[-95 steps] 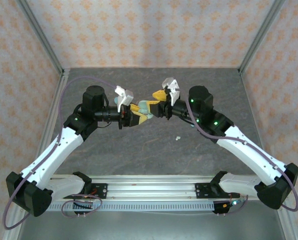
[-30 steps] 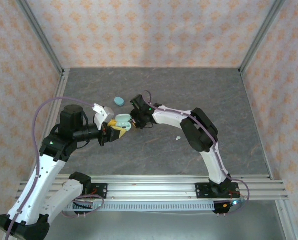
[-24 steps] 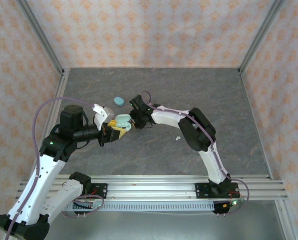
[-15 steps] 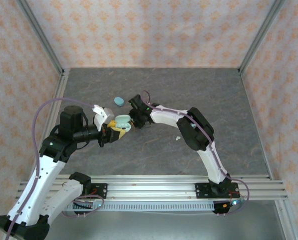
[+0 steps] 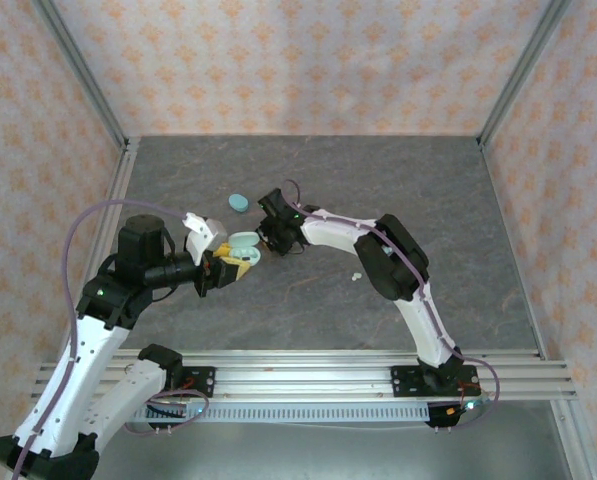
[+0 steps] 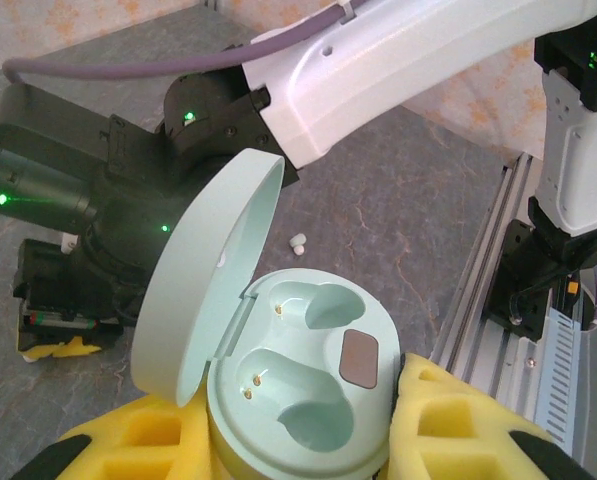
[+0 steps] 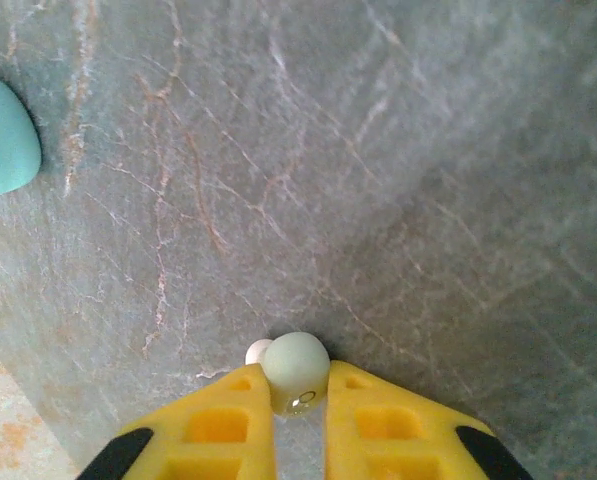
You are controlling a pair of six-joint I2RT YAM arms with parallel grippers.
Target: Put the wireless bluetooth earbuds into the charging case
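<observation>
Low over the table (image 7: pixel 378 150), the right claw (image 7: pixel 299 392) pinches a pale mint earbud (image 7: pixel 296 368); the left claw (image 6: pixel 303 445) clamps the open charging case (image 6: pixel 308 400) (lid raised).

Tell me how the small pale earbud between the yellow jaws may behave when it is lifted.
The pale earbud looks rounded and smooth, and much of it sticks out past the jaws, so it could slip or pop free. It is tiny, so probably very light. Dropped on the flat table, it would likely roll a little.
</observation>
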